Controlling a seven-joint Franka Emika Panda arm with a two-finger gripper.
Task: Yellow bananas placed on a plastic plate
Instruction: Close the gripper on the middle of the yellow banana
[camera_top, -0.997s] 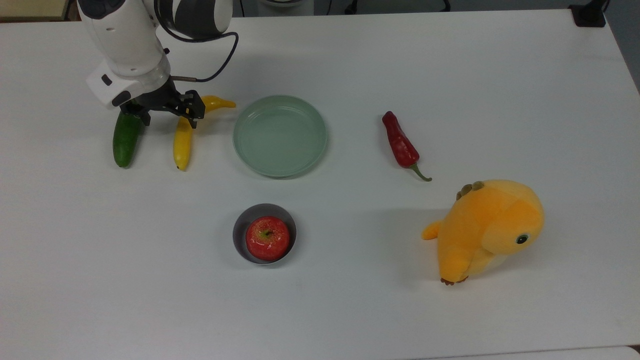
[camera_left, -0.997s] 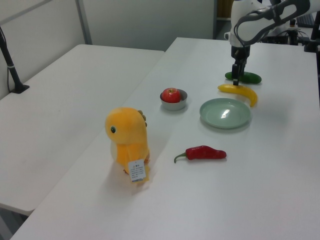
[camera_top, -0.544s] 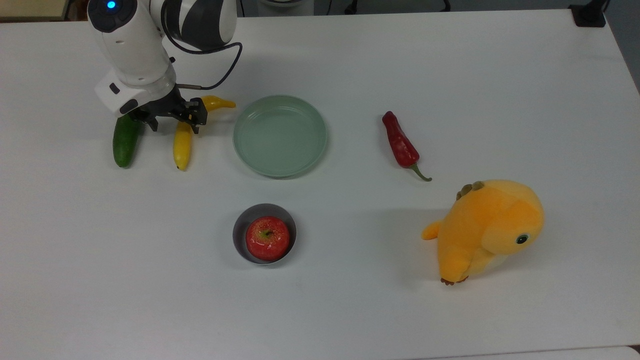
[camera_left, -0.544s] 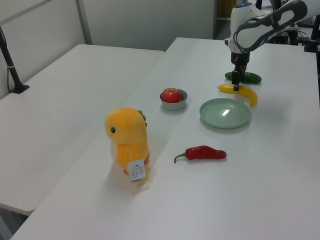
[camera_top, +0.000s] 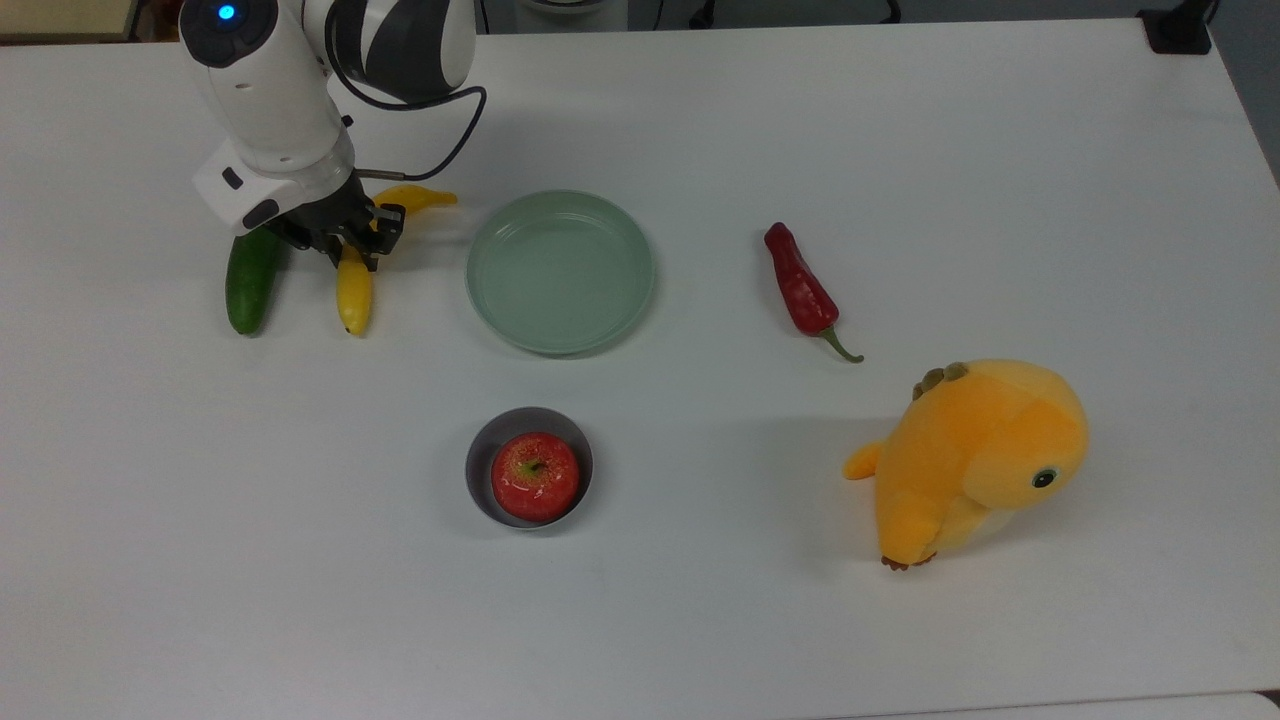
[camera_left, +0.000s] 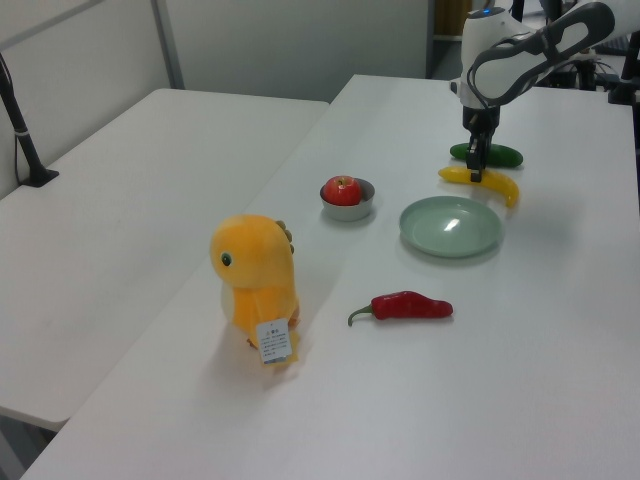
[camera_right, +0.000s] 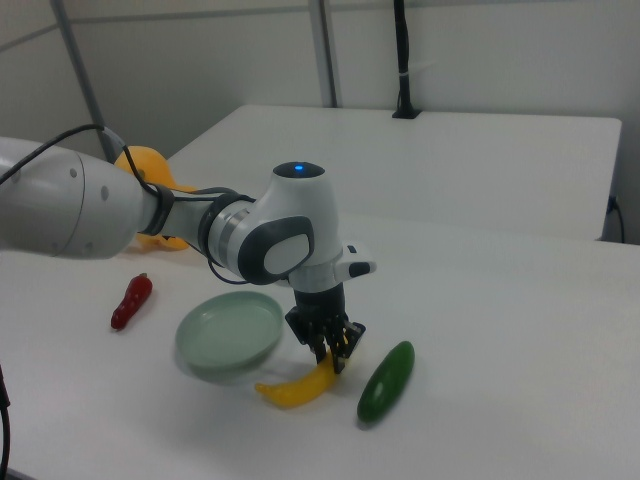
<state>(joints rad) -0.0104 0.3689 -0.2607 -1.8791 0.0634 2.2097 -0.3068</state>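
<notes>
One banana (camera_top: 354, 290), one plate (camera_top: 560, 271), one cucumber (camera_top: 250, 280), one chili pepper (camera_top: 800, 290), one bowl (camera_top: 529, 480) with one apple (camera_top: 535, 476) inside, one plush toy (camera_top: 975, 462), all on a white bench (camera_top: 700, 600).

Yellow, curved, lying flat on the bench just beside the plate on the top view's left, not touching it. Long axis running roughly up and down the top view, bent near the top so the orange-tinged stem tip points toward the top view's right, at the plate; blunt end pointing toward the lower edge of the top view. Seen in the left view (camera_left: 485, 181) beyond the plate (camera_left: 451, 226), and in the right view (camera_right: 297, 387) in front of the plate (camera_right: 230, 334).

One white robot arm, reaching down over the bend of the banana. Claw (camera_top: 345, 238) pinching the banana at its middle, black fingers (camera_top: 383, 226) close against either side of it (same grip visible in the right view (camera_right: 331, 352) and the left view (camera_left: 477, 165)).

Cucumber dark green, straight, roughly parallel to the banana's lower part, on the far side from the plate. Bowl grey, below the plate in the top view. Pepper red, well apart on the top view's right. Plush toy orange, farther right and lower.
</notes>
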